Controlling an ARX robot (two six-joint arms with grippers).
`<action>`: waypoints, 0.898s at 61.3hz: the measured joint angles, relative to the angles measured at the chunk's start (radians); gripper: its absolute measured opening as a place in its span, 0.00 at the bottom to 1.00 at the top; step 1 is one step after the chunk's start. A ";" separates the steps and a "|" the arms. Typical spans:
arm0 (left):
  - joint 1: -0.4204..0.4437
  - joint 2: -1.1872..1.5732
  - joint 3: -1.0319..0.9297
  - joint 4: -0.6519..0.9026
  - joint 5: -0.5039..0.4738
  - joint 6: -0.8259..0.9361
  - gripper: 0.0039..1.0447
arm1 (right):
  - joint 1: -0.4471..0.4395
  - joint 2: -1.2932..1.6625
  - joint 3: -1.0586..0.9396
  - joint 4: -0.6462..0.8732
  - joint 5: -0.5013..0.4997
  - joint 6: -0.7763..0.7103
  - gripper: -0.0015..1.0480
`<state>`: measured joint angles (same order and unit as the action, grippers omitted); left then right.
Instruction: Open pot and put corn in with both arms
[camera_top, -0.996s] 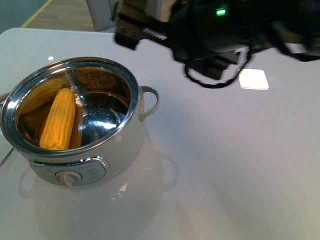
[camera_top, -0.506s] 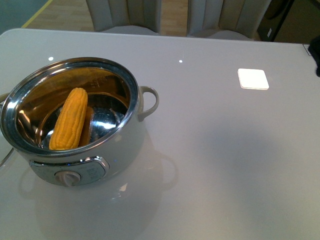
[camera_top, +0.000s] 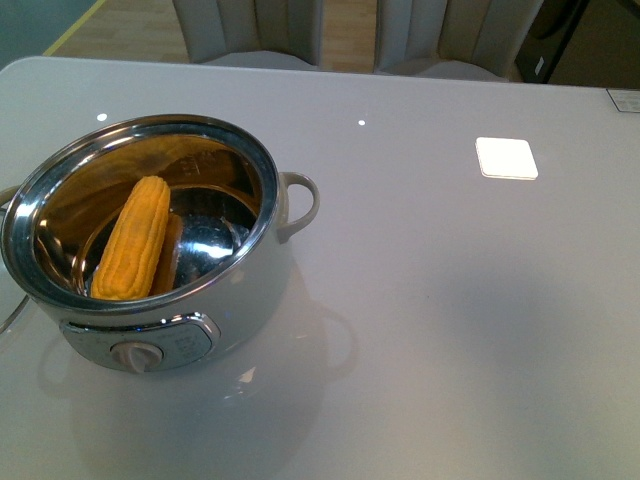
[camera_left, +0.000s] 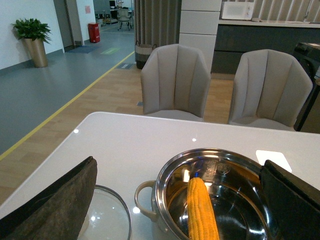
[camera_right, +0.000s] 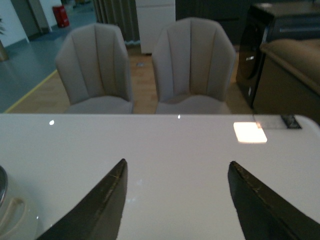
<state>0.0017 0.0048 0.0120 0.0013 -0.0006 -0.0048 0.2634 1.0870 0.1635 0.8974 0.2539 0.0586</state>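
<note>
The white pot (camera_top: 240, 300) stands open at the table's left, lid off, its steel bowl showing. The yellow corn (camera_top: 132, 238) lies inside, leaning on the bowl's wall. In the left wrist view the pot (camera_left: 170, 172) and the corn (camera_left: 201, 210) sit between the wide-apart fingers of my open left gripper (camera_left: 179, 167), which holds nothing. A glass lid (camera_left: 107, 215) lies on the table beside the pot. My right gripper (camera_right: 176, 167) hangs open over bare table, with the pot's handle (camera_right: 11, 210) at the picture's edge. Neither arm shows in the front view.
A white square patch (camera_top: 506, 157) lies on the table at the back right. Two grey chairs (camera_left: 175, 82) stand behind the table's far edge. The table (camera_top: 460, 330) is white and glossy.
The black right arm that hung over the table's back a second ago has left the front view. The corn has shifted inside the pot and lies more toward the middle.
</note>
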 joint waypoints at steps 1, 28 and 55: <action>0.000 0.000 0.000 0.000 0.000 0.000 0.94 | -0.009 -0.019 -0.008 -0.001 -0.008 -0.008 0.52; 0.000 0.000 0.000 0.000 0.000 0.000 0.94 | -0.150 -0.315 -0.145 -0.160 -0.145 -0.053 0.02; 0.000 0.000 0.000 0.000 0.000 0.000 0.94 | -0.260 -0.621 -0.146 -0.437 -0.251 -0.053 0.02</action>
<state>0.0017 0.0048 0.0120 0.0013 -0.0002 -0.0048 0.0036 0.4656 0.0177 0.4606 0.0029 0.0055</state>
